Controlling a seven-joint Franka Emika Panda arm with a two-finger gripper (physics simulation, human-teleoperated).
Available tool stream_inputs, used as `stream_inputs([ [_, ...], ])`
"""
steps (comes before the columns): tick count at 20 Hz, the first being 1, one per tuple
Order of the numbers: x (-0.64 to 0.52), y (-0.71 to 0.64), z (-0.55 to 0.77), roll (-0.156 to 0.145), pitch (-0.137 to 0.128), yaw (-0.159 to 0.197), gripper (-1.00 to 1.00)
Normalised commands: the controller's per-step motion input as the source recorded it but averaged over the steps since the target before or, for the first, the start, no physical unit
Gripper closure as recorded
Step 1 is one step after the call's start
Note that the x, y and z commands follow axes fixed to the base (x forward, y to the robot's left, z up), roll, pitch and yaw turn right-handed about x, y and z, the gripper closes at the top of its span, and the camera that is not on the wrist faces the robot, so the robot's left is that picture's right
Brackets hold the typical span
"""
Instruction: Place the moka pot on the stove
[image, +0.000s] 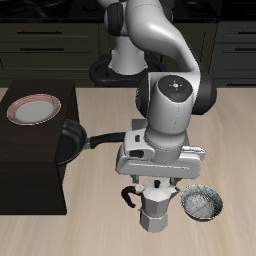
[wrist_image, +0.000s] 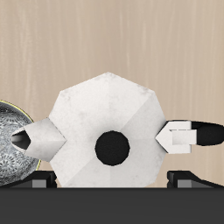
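The silver faceted moka pot (image: 153, 208) stands upright on the wooden table near its front edge, its black handle (image: 128, 196) sticking out sideways. My gripper (image: 155, 188) is directly above it, lowered over its top. In the wrist view the pot (wrist_image: 96, 109) fills the middle with its black lid knob (wrist_image: 112, 147). My gripper (wrist_image: 107, 137) is open, with one fingertip (wrist_image: 39, 138) on each side of the pot, close to its facets. The stove (image: 12, 98), a grey square with a red ring (image: 33, 108), lies on the wooden table behind the pot.
A black frying pan (image: 70, 140) sits at the dark counter's edge, its handle pointing right. A small grey speckled bowl (image: 202, 203) stands right beside the pot; it also shows in the wrist view (wrist_image: 10, 144). Dark cabinets line the back.
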Motion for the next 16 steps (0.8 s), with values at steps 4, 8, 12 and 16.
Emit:
stream_inputs([
  [4, 0.1, -0.12, -0.19, -0.072, -0.002, 0.049, -1.0],
  [8, 0.07, -0.02, -0.09, -0.02, -0.002, 0.06, -1.0],
  [12, 0.01, -0.02, 0.0, -0.035, -0.031, 0.059, 1.0],
  [16, 0.04, -0.03, 0.07, 0.0, -0.008, -0.006, 1.0],
])
